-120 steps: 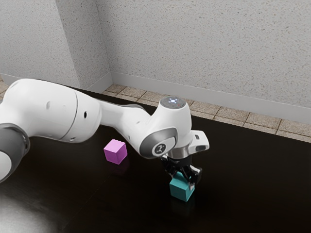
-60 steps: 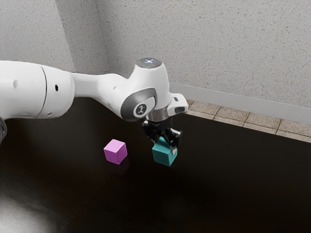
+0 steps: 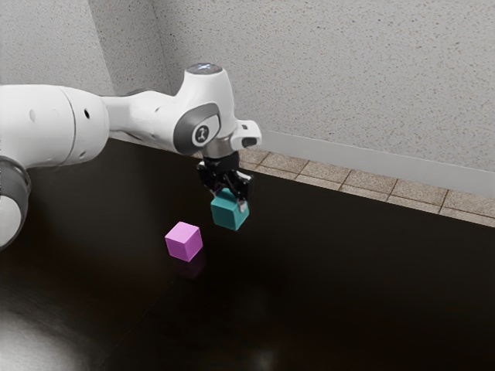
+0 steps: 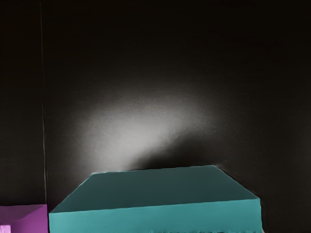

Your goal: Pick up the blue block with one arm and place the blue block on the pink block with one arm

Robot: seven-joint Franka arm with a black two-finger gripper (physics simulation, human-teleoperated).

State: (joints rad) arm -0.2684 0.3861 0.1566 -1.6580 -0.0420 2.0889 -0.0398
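My gripper (image 3: 230, 198) is clamped on the blue block (image 3: 230, 215) by its flat opposite sides. Seems rigid and light. The pink block (image 3: 184, 241) sits below, off to the side.

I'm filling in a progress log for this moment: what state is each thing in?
gripper: shut on the blue block.
blue block: held in the air, off the table.
pink block: resting on the table, nothing on top, clear of the blue block.
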